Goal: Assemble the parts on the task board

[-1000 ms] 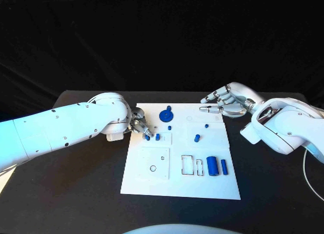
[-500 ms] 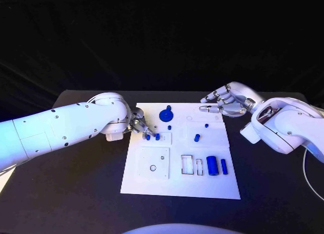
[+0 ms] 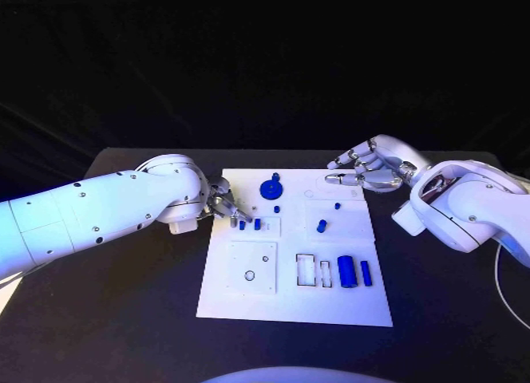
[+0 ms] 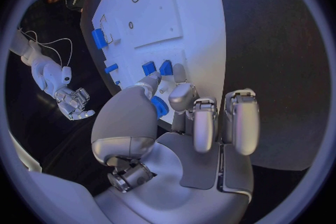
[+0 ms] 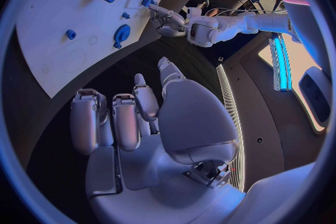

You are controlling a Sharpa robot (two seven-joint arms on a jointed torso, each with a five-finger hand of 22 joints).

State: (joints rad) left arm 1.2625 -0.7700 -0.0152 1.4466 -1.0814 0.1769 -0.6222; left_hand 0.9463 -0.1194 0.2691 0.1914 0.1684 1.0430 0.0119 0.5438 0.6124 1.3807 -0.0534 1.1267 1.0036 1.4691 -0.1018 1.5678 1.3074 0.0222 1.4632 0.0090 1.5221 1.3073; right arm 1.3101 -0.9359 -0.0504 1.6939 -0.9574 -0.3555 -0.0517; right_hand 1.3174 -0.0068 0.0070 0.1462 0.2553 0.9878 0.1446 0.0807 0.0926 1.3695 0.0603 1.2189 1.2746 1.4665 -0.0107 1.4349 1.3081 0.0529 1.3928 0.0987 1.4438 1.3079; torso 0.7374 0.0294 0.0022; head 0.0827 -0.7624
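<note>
While a small blue plastic peg (image 4: pixel 159 106) stands in the board by the left hand (image 4: pixel 164 117), rigid and light, side grip is judged best; right hand (image 5: pixel 140 117) is spread, empty

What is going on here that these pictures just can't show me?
- Head view: the left robot hand covers its own fingertips, hiding what is under them.
- Left wrist view: a blue piece sits between thumb and finger; its shape is hidden.
- Head view: the white board markings are too small to read.

Matt white task board (image 3: pixel 248 295), smooth blue plastic parts (image 3: pixel 348 271), glossy silver metal-look left hand (image 4: pixel 175 117), matt black table (image 3: pixel 116 319)
</note>
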